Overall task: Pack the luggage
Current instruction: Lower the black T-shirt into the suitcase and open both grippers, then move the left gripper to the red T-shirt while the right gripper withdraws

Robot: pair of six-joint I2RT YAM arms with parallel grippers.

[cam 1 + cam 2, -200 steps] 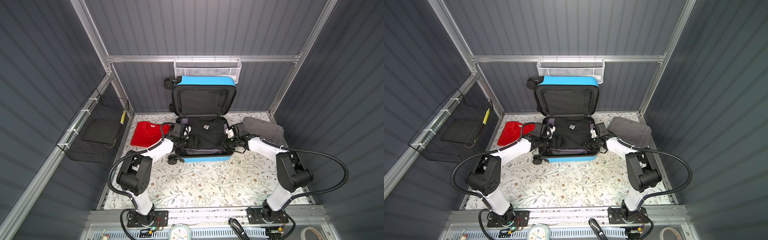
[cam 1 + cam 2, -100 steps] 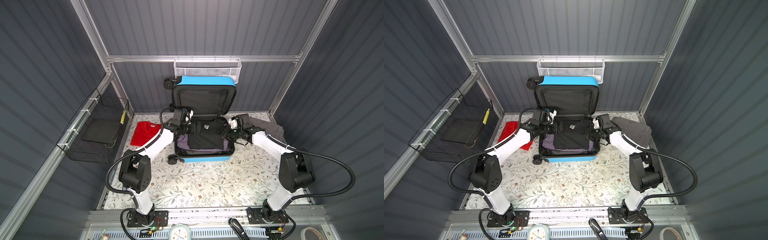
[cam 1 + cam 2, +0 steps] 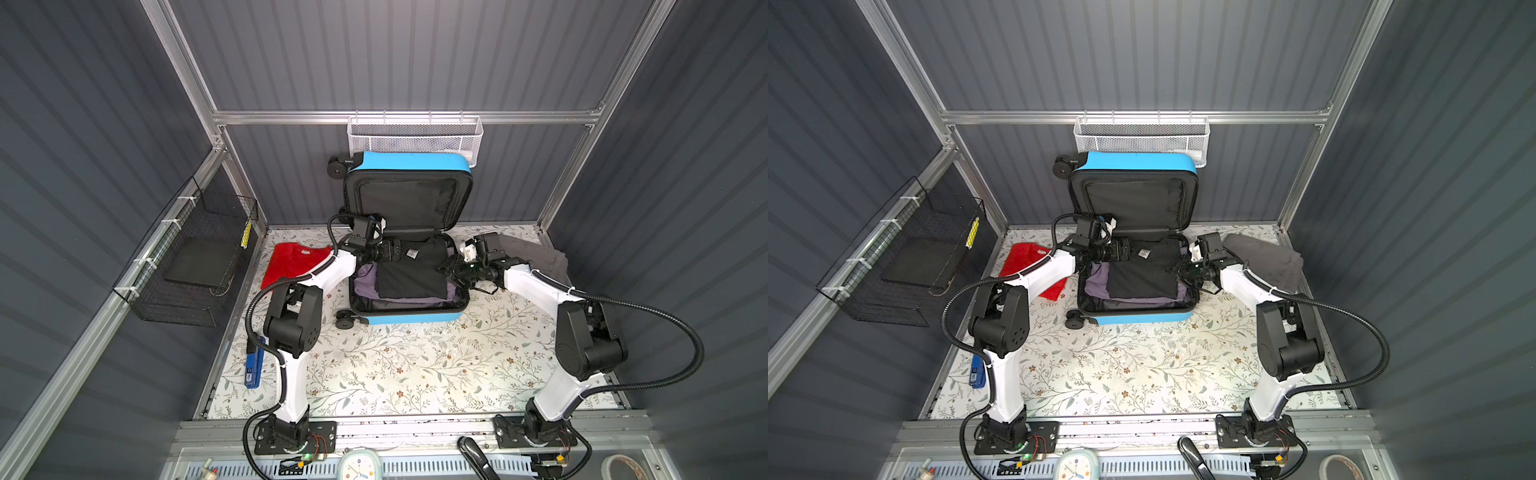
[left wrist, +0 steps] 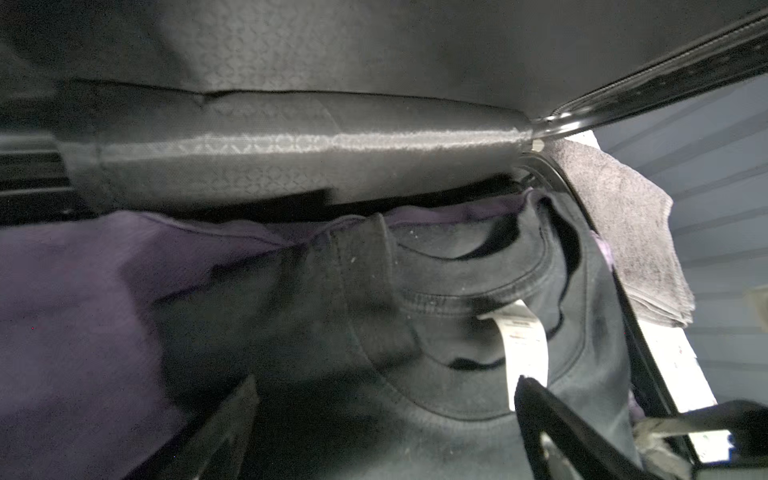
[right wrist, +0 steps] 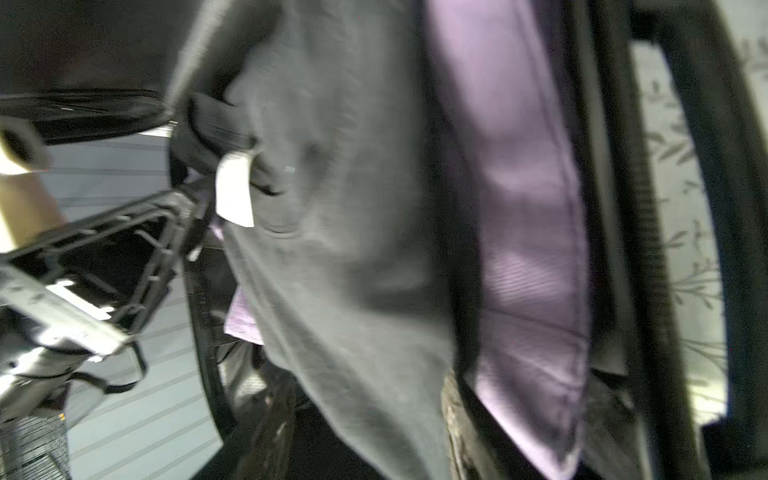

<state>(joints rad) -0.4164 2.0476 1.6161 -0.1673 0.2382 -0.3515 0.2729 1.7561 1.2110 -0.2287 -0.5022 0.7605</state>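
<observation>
Labels
- White neck tag (image 4: pixel 523 345) sewn into the collar of the black t-shirt (image 4: pixel 457 419); printed lines show, too faint to read
- Yellow tag (image 3: pixel 247 235) on the black wire basket (image 3: pixel 195 266); marks not legible

Luggage (image 3: pixel 409 319)
- Lies open on the floral mat (image 3: pixel 415 365), lid upright against the back wall
- The base holds the black t-shirt on top of a purple garment (image 3: pixel 365 276)

Left gripper (image 3: pixel 395 254)
- Fingers (image 4: pixel 532 403) spread wide, nothing between them but air
- They hang over the collar end of the shirt, close to the hinge
- Neck tag just past one fingertip; purple garment off beyond the other finger
- Grey towel (image 4: pixel 623 232) further out past the tag-side finger, outside the rim

Right gripper (image 3: pixel 446 269)
- Sits at the base's rim on the side nearest the towel
- Wrist view is smeared; black shirt and purple cloth fill the space straight ahead of the fingers
- Jaws are part open; cannot tell whether any cloth is pinched

Versus one second ago
- Then: shirt spread across the whole width of the base, one gripper at each side rim
- Now: left gripper has moved back toward the hinge, right gripper stays near its rim
- The shirt covers less, with purple exposed along the left-gripper side and the near edge
</observation>
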